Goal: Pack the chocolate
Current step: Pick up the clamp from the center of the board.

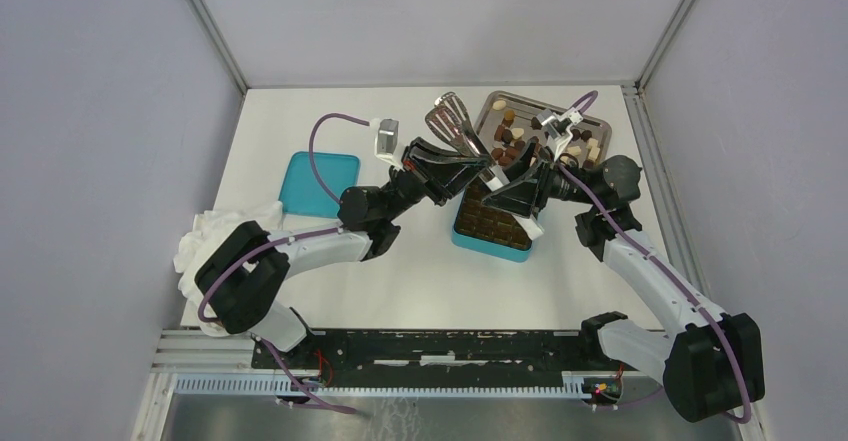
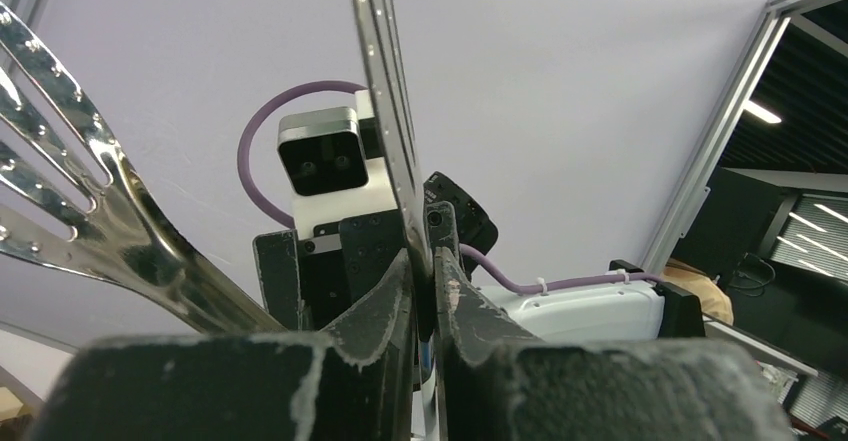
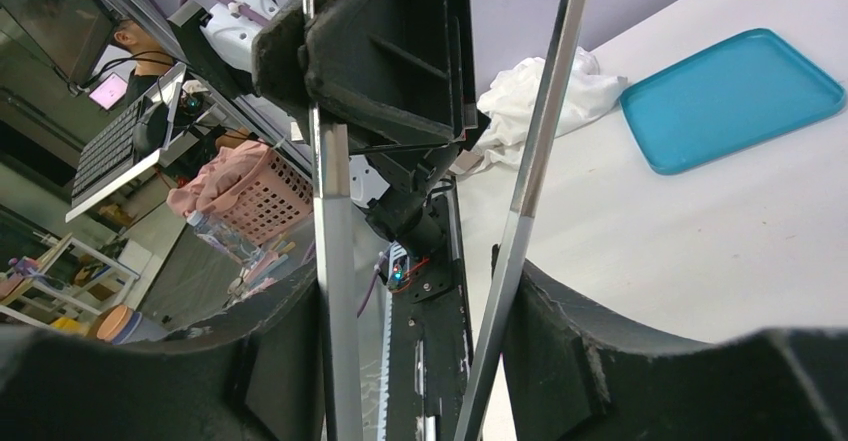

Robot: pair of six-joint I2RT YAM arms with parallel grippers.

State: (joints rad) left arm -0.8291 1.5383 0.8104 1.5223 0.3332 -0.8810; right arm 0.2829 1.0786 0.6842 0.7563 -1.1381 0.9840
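Chocolate (image 1: 512, 141) in brown and cream lies in a metal tray (image 1: 603, 124) at the back right. The teal box (image 1: 489, 246) with its brown gridded insert stands in front of it. The metal tweezers (image 1: 455, 121) hang in the air above the box, slotted tips pointing to the back. My left gripper (image 1: 472, 167) is shut on one thin arm of the tweezers (image 2: 385, 111). My right gripper (image 1: 497, 199) has both arms of the tweezers (image 3: 335, 261) between its fingers, one against each. No chocolate shows in the tips.
A teal lid (image 1: 318, 182) lies flat left of centre, also in the right wrist view (image 3: 735, 96). A crumpled white cloth (image 1: 205, 243) sits at the left edge. Grey walls enclose the white table on three sides.
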